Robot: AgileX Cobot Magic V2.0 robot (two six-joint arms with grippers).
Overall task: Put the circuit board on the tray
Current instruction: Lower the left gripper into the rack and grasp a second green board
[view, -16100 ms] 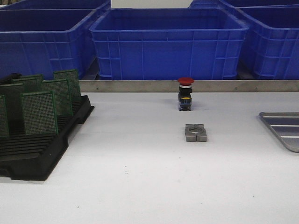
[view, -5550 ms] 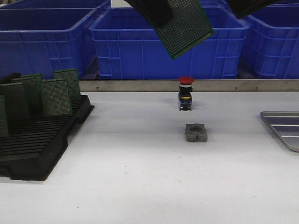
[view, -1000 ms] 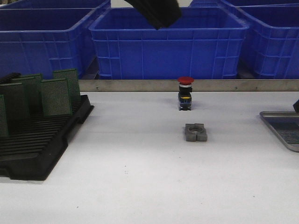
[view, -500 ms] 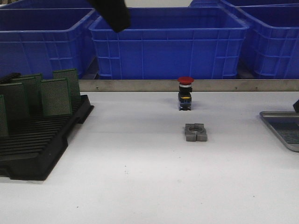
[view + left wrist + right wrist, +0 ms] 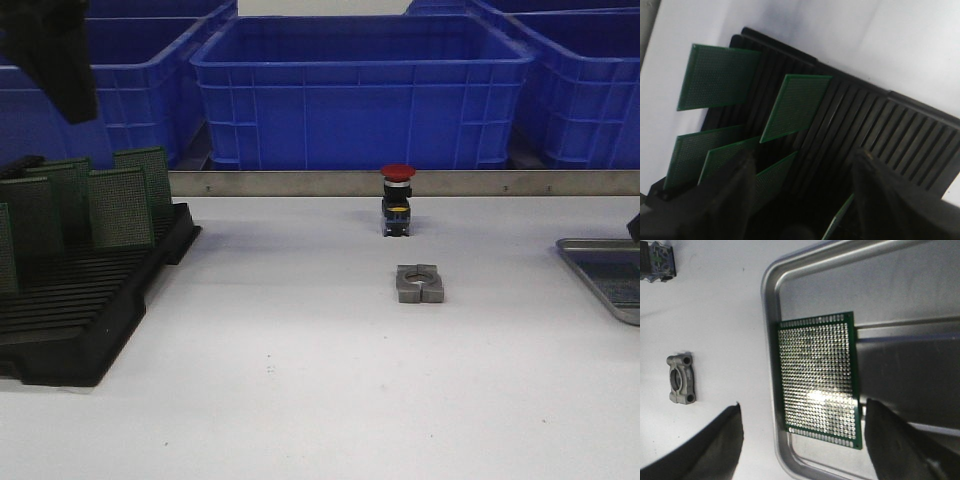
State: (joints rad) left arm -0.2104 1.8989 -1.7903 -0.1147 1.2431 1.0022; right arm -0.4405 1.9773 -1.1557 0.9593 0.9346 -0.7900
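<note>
Circuit board (image 5: 818, 377): green, dotted w/ holes

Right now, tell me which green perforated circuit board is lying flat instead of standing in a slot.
The green perforated circuit board lying inside the shallow silver-grey metal tray; the others stand upright in the black slotted plastic rack.

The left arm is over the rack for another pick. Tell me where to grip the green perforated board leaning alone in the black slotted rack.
Grip the green perforated board by its free upper edge, from above. It stands tilted in the black slotted rack, its lower edge in a groove, both faces clear.
</note>
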